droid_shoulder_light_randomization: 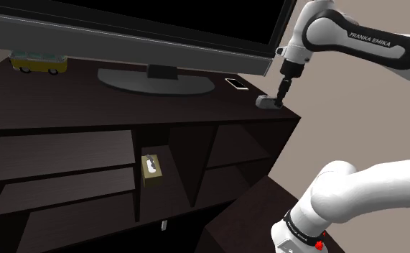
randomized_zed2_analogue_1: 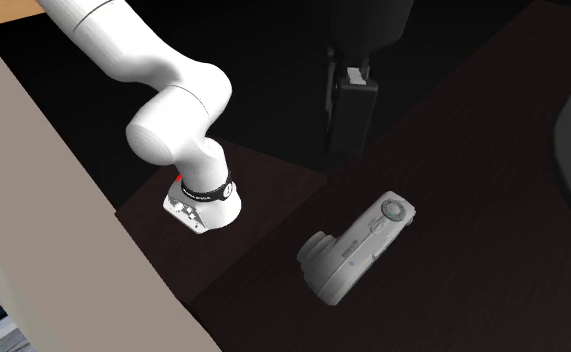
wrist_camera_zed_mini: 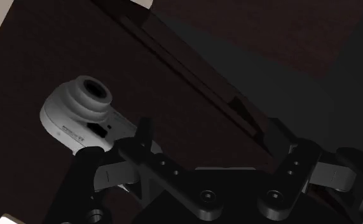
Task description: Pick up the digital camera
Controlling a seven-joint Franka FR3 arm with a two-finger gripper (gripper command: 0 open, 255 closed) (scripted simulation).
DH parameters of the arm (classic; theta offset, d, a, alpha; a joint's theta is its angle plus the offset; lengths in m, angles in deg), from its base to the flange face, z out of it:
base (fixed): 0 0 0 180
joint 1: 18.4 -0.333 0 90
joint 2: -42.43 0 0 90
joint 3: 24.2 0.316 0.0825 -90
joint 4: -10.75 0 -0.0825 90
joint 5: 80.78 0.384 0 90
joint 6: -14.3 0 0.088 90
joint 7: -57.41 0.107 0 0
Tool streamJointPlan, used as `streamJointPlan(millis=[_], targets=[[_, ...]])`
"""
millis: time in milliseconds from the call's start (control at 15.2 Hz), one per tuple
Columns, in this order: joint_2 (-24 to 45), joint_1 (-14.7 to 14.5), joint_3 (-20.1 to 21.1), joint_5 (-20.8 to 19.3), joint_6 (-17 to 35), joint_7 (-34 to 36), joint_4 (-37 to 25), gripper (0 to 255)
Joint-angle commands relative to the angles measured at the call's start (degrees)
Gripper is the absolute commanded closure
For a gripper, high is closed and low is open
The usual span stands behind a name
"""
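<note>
1. Dark wood makes up the scene: a low cabinet (droid_shoulder_light_randomization: 74, 100) with open shelf compartments is seen in the shoulder view, and beside it is the dark stand (randomized_zed2_analogue_1: 263, 190) on which the white arm (droid_shoulder_light_randomization: 354, 190) is mounted.
2. A small box with a white top (droid_shoulder_light_randomization: 151, 169) is noted in a narrow middle compartment of the cabinet.
3. The digital camera (droid_shoulder_light_randomization: 268, 101), silver-grey, is found lying on the cabinet top at the front corner nearest the arm. In the second exterior view the digital camera (randomized_zed2_analogue_1: 358, 250) is seen flat on the dark surface, close to its edge. Its lens barrel is shown plainly in the wrist view (wrist_camera_zed_mini: 78, 118).
4. The gripper (droid_shoulder_light_randomization: 282, 92) is held pointing down just above the camera, toward the shoulder view's right. In the second exterior view the gripper (randomized_zed2_analogue_1: 351, 130) is seen clear of the camera.
5. In the wrist view the gripper (wrist_camera_zed_mini: 224, 137) is observed with its fingers (wrist_camera_zed_mini: 145, 130) spread apart and nothing clasped. The camera lies outside one finger, not between the two.
6. Farther back, a flat white-edged device (droid_shoulder_light_randomization: 236, 84) is recorded on the cabinet top, near the television base (droid_shoulder_light_randomization: 156, 80).
7. A large dark television (droid_shoulder_light_randomization: 124, 29) is carried by that base.
8. A yellow toy van (droid_shoulder_light_randomization: 38, 62) is noted at the far corner, at the shoulder view's left.
</note>
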Motion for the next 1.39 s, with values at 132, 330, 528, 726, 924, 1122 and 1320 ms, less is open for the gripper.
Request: streamJointPlan(millis=[132, 330, 528, 726, 924, 1122, 1320], targets=[[5.0, -2.3, -6.7, -2.6, 1.7, -14.5, -4.1, 0], [10.2, -4.4, -11.8, -3.2, 2.9, -25.2, -8.7, 0], [13.8, -5.6, -14.9, -3.1, 4.3, -31.8, -11.0, 0], [13.3, -5.4, -15.1, -3.4, 6.6, -31.5, -8.4, 0], [13.0, -5.3, -15.4, -3.7, 8.8, -31.3, -5.8, 0], [13.0, -5.3, -15.4, -3.7, 9.1, -31.3, -5.5, 255], [13.0, -5.3, -15.4, -3.7, 9.1, -31.2, -5.5, 255]])
